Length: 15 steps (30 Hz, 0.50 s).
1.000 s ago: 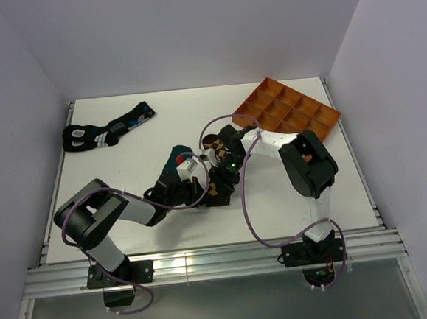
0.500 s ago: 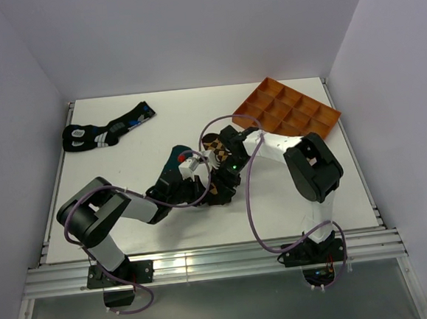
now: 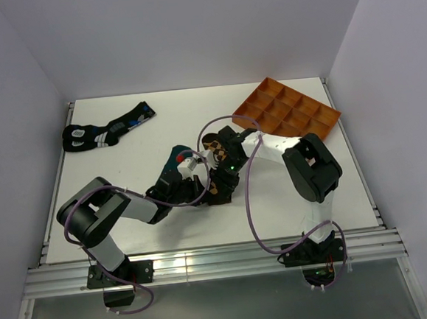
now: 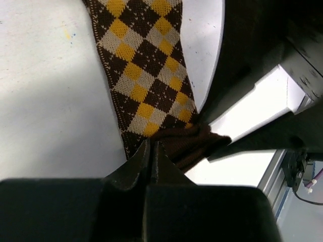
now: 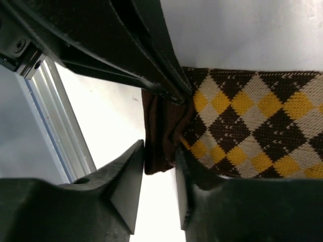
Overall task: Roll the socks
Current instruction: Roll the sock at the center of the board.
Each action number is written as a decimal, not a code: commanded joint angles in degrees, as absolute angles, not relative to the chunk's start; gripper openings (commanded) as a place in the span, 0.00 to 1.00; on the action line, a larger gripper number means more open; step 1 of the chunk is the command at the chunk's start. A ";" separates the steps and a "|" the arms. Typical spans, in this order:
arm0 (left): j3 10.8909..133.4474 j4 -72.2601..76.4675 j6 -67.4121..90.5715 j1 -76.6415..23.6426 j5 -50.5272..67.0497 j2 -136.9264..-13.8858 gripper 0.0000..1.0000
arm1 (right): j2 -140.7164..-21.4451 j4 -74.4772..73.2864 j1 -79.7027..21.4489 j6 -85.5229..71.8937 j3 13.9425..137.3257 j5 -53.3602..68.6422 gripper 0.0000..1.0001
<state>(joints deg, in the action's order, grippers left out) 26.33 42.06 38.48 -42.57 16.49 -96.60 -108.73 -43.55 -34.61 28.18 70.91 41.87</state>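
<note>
Roll of the checkered sock (image 4: 146, 75) barely begun, mid-table (image 3: 125, 159)

The left gripper (image 4: 151, 151) was clenched on the bunched dark cuff (image 5: 161, 126) and the right gripper (image 5: 160, 166) was still closing around it. The leg lay flat, unrolled. Just beyond, the teal sock (image 3: 175, 157) waited, partly hidden.
</note>
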 commanded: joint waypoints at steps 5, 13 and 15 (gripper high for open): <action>26.99 41.66 36.12 -42.89 15.47 -95.63 0.00 | -110.92 -42.71 -35.60 23.83 71.89 38.32 0.17; 24.44 43.33 36.39 -42.89 12.49 -90.62 0.17 | -111.44 -44.21 -33.67 19.17 71.02 36.21 0.00; 23.56 44.03 36.47 -42.98 11.25 -88.95 0.20 | -111.36 -44.21 -33.31 17.76 70.40 34.82 0.00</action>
<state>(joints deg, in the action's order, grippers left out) 24.71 41.32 38.28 -42.78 13.96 -92.51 -110.85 -42.96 -34.09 21.17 71.05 38.30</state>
